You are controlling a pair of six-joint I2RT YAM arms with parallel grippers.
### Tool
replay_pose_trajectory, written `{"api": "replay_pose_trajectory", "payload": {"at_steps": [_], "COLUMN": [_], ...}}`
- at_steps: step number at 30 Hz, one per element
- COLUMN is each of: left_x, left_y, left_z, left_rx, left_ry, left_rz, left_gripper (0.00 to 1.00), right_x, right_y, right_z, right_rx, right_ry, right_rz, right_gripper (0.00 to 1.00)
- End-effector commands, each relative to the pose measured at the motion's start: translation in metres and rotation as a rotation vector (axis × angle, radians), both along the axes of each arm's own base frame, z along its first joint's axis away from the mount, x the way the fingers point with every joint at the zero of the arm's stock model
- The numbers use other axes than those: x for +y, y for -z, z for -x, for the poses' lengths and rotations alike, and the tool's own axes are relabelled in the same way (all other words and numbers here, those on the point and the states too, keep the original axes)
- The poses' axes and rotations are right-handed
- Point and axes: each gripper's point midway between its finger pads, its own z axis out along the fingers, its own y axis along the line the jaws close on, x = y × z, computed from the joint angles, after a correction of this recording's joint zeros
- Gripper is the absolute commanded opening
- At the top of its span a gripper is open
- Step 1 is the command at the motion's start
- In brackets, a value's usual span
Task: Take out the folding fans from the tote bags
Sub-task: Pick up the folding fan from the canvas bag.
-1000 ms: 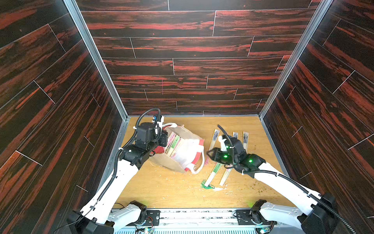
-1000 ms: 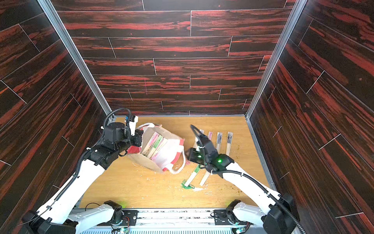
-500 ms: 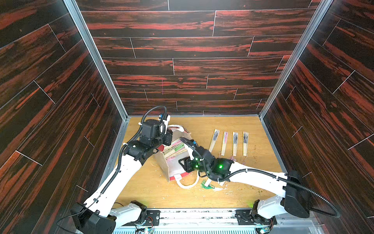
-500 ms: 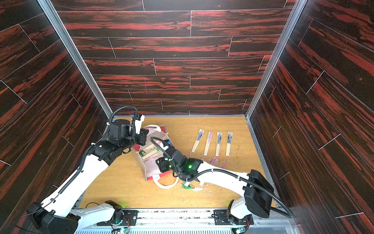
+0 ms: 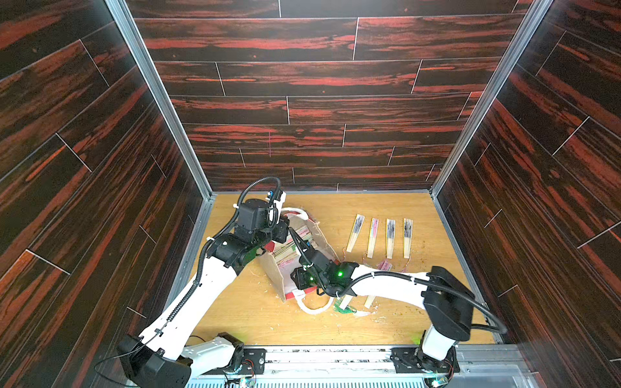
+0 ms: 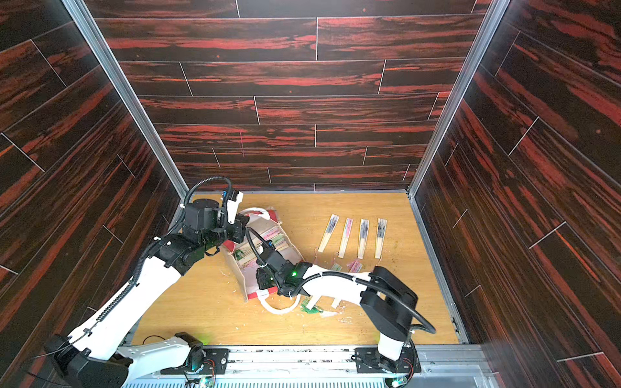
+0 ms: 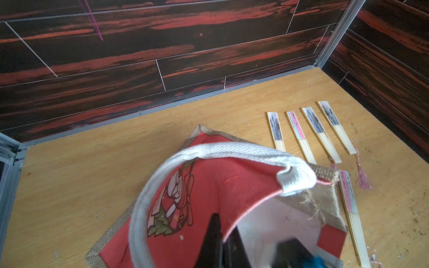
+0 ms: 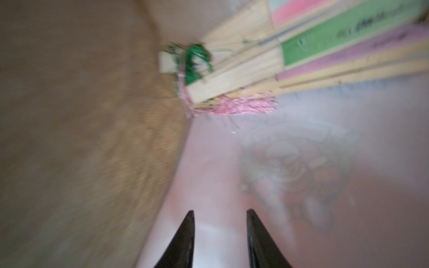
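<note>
The tote bag of tan burlap lies tipped on the table, mouth facing right. My left gripper is shut on its red rim, beside a white rope handle. Several folding fans are stacked inside, with green and pink tassels. My right gripper is open inside the bag, short of the stack and holding nothing; its wrist sits at the bag's mouth. More fans lie in a row on the table.
Other fans lie partly under my right arm, near a loose green tassel. The second rope handle rests on the table in front. Dark wood-pattern walls close the table on three sides.
My right arm swung left from above the table fans into the bag, its jaws narrowing a little. The left gripper shifted the bag while keeping its grip on the rim.
</note>
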Motion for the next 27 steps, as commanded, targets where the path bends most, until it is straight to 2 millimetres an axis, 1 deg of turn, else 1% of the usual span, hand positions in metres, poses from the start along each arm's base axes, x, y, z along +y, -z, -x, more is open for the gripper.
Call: {"api": "replay_pose_trajectory", "payload": {"at_steps": [1, 7, 11, 14, 18, 20, 24, 27], "left_x": [-0.006, -0.013, -0.015, -0.019, -0.023, -0.024, -0.024, -0.026], "left_y": [-0.026, -0.02, -0.018, -0.017, -0.012, -0.008, -0.003, 0.0], "left_z": [0.008, 0.018, 0.024, 0.03, 0.038, 0.04, 0.04, 0.041], "left_rx": [-0.087, -0.082, -0.075, -0.074, -0.068, -0.062, -0.049, -0.04], "left_ry": [0.048, 0.097, 0.127, 0.158, 0.195, 0.203, 0.204, 0.216], "left_rz": [0.037, 0.053, 0.053, 0.062, 0.073, 0.077, 0.078, 0.081], "left_gripper": [0.0, 0.0, 0.0, 0.0, 0.0, 0.0, 0.0, 0.0], "right_x": [-0.001, 0.009, 0.012, 0.017, 0.028, 0.031, 0.037, 0.039], "right_y": [0.018, 0.024, 0.028, 0.028, 0.02, 0.02, 0.025, 0.031], "right_z": [-0.016, -0.047, -0.065, -0.074, -0.086, -0.091, -0.097, -0.098], "right_rx": [0.085, 0.118, 0.191, 0.225, 0.235, 0.247, 0.273, 0.287], "right_ry": [0.068, 0.132, 0.197, 0.219, 0.232, 0.246, 0.261, 0.27], "right_rz": [0.012, 0.001, -0.047, -0.096, -0.163, -0.18, -0.175, -0.152], "right_gripper": [0.36, 0.3, 0.31, 0.33, 0.37, 0.4, 0.44, 0.49]}}
